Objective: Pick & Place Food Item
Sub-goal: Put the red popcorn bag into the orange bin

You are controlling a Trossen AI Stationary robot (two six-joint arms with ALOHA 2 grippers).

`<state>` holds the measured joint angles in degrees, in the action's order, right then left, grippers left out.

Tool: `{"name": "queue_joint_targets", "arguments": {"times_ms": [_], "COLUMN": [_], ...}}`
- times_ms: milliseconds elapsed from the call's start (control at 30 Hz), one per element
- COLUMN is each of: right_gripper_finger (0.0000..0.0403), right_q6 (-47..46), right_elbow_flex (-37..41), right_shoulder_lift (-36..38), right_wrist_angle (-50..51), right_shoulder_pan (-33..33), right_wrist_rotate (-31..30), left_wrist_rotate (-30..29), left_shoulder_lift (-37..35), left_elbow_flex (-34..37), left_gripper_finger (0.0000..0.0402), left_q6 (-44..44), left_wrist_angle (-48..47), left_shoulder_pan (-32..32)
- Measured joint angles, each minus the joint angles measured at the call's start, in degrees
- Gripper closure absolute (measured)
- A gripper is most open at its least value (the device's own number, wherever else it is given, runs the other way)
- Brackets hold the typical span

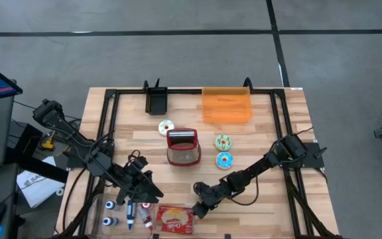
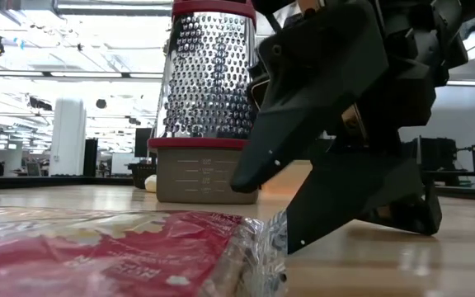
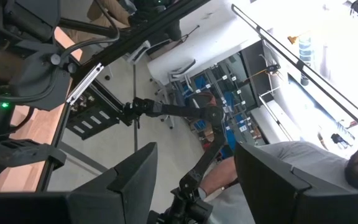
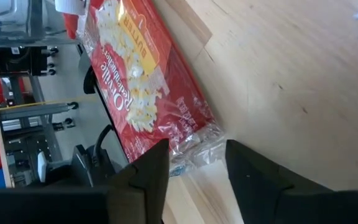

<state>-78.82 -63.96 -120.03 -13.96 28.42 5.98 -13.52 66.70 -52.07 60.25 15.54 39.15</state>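
The right gripper [image 1: 199, 208] is down at the near edge of the table [image 1: 270, 199], its two fingers [image 4: 143, 177] parted with a clear gap, straddling the crinkled clear end of a red popcorn packet [image 1: 174, 220]; in the low view the finger tips [image 2: 303, 231] stand at that plastic seal, but whether they pinch it I cannot tell. The packet lies flat on the wood near the front edge, just right of some small bottles [image 1: 130, 216]. The left gripper [image 1: 144, 192] hovers nearby over the bottles, fingers [image 3: 120, 186] apart and holding nothing. Behind the packet stands a box grater [image 1: 183, 146] in its red-rimmed base. Three doughnuts [image 1: 223, 141] lie around it on the bare wood. At the far edge sit an orange bin [image 1: 227, 105] and a small black box [image 1: 156, 101]; their contents cannot be made out
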Motion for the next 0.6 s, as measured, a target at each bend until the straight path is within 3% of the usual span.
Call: {"name": "queue_joint_targets", "arguments": {"times_ms": [333,600], "right_gripper_finger": [0.0393,0.0402], "right_q6": [4.1,7.0], "right_elbow_flex": [0.1,0.3], "right_shoulder_lift": [-0.1,1.5], "right_wrist_angle": [-0.4,1.2], "right_shoulder_pan": [-0.5,0.6], "right_wrist_rotate": [0.2,-6.3], "left_wrist_rotate": [0.0,-0.1], "left_shoulder_lift": [0.0,0.0], "left_elbow_flex": [0.0,0.0], "left_gripper_finger": [0.0193,0.0193], "left_q6": [0.0,0.0], "left_wrist_angle": [0.0,-0.1], "left_shoulder_pan": [0.0,0.0]}}
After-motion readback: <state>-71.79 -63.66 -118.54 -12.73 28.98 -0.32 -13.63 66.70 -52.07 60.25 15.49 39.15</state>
